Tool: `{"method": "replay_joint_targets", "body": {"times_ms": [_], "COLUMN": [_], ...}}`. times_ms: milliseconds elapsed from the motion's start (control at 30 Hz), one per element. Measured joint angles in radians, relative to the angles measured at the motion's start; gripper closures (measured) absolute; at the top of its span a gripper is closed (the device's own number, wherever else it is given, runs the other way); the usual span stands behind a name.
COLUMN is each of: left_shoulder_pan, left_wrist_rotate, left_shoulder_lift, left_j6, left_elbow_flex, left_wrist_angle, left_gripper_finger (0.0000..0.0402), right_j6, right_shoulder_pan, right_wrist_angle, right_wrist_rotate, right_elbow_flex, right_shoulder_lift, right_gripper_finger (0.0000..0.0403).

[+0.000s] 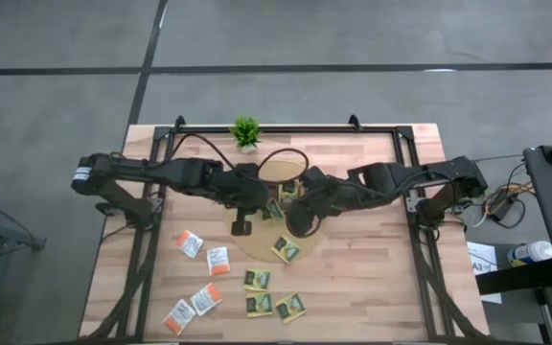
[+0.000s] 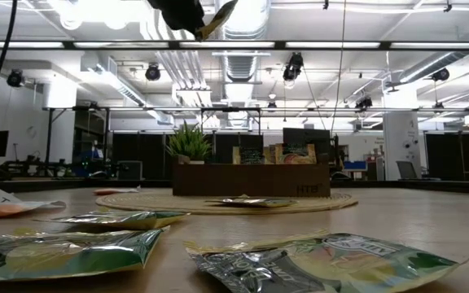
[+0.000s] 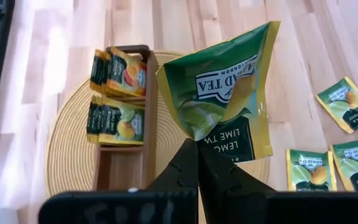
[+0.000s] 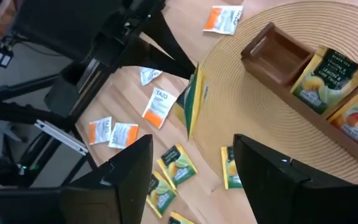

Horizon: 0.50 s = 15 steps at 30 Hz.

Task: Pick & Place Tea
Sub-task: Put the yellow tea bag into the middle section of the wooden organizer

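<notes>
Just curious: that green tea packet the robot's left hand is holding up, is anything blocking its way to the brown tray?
Nothing visible does. The left hand holds the green packet above the mat, and the tray's end compartment sits empty.

In the high view both arms cross over the brown tray [image 1: 287,192], so only a scrap of it shows, and the sachets standing in the tray cannot be counted there. In the low view the left gripper [image 2: 187,16] above the tray is cut off by the top edge, with only a corner of its green sachet [image 2: 218,18] showing. Most of the printing on the white-and-orange sachets [image 1: 202,273] lying off the mat is too small to read.
</notes>
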Motion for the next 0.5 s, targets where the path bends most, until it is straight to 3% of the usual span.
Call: {"method": "replay_joint_targets", "body": {"times_ms": [500], "left_shoulder_pan": [0.0], "left_wrist_rotate": [0.007], "left_shoulder_lift": [0.001], "left_j6": [0.054], "left_elbow_flex": [0.048], "left_wrist_angle": [0.02], "left_gripper_finger": [0.0401], "right_j6": [0.019], "right_shoulder_pan": [-0.023], "right_wrist_angle": [0.014], "right_wrist_rotate": [-0.023], "right_elbow_flex": [-0.01], "right_shoulder_lift": [0.035], "right_gripper_finger": [0.0183]}}
